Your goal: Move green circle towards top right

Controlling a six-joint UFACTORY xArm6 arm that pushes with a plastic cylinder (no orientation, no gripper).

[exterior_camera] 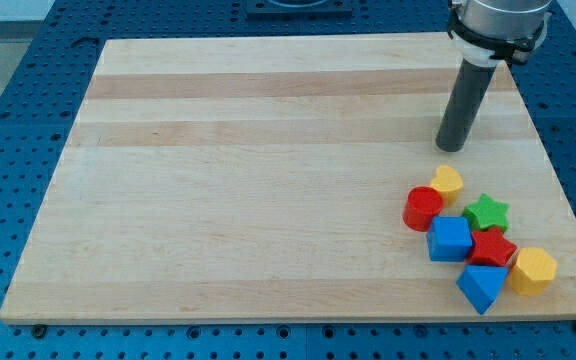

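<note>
Pale wood made up the bench (268, 200), where my tool was a plain rod with nothing to open or shut, my tip (451, 148) stood at upper right, and the only green block (486, 212), a star, not a circle, lay just below-right of it.

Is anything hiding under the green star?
Other blocks and the wooden board show around the green star. It sits flat, touching the red block below it. Nothing pokes out from under it, but its underside is covered.

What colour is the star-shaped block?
Green; the star block shows clearly in the camera view.
</note>
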